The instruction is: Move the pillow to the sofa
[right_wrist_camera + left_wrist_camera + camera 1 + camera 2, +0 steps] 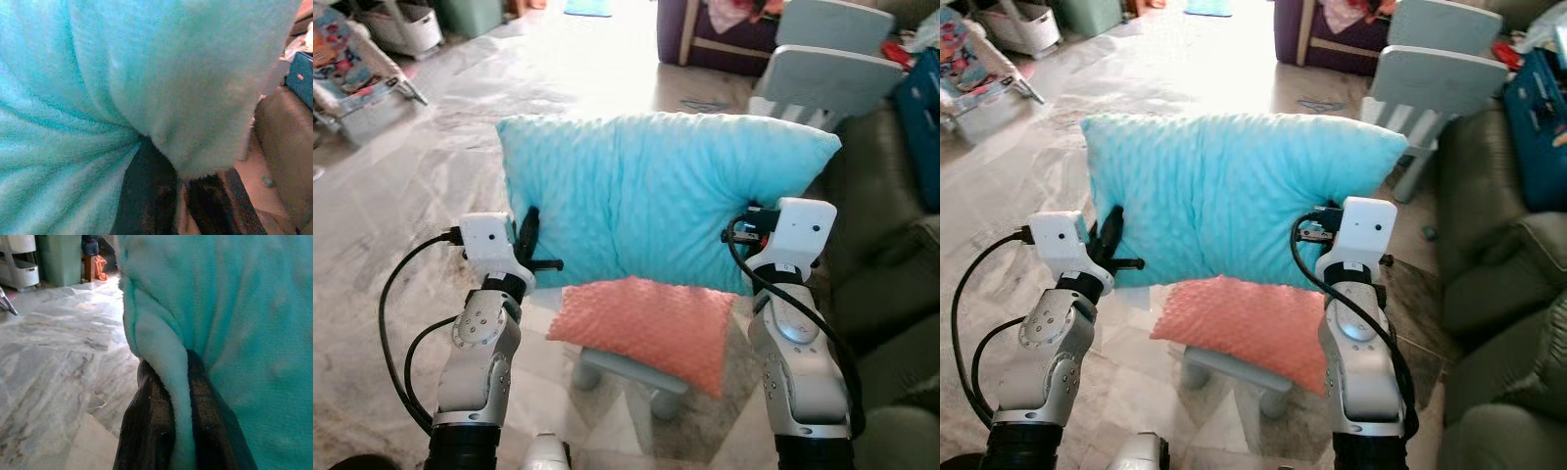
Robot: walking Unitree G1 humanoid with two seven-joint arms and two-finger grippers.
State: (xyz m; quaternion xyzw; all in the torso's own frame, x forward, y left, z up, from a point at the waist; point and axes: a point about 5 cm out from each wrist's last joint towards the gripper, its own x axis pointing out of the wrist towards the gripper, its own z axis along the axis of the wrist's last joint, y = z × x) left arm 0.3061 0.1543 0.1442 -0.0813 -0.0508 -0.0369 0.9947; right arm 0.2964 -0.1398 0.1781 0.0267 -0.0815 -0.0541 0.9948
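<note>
A large turquoise pillow [656,196] hangs upright in the air in front of me, held by both arms. My left gripper [529,240] is shut on its left edge; in the left wrist view the black fingers [151,431] pinch a fold of the pillow [234,323]. My right gripper [754,223] is shut on the pillow's right edge [146,73], its fingers [146,196] pressed into the plush. Below the pillow a salmon-pink pillow [646,328] lies on a small grey stool [626,374]. The dark green sofa [891,255] stands at the right.
Two pale grey children's chairs [832,59] stand beyond the pillow at the right. A blue bag [920,117] lies on the sofa. A purple cabinet [705,34] is at the back, and a baby bouncer [352,69] at the far left. Marble floor [401,196] stretches to the left.
</note>
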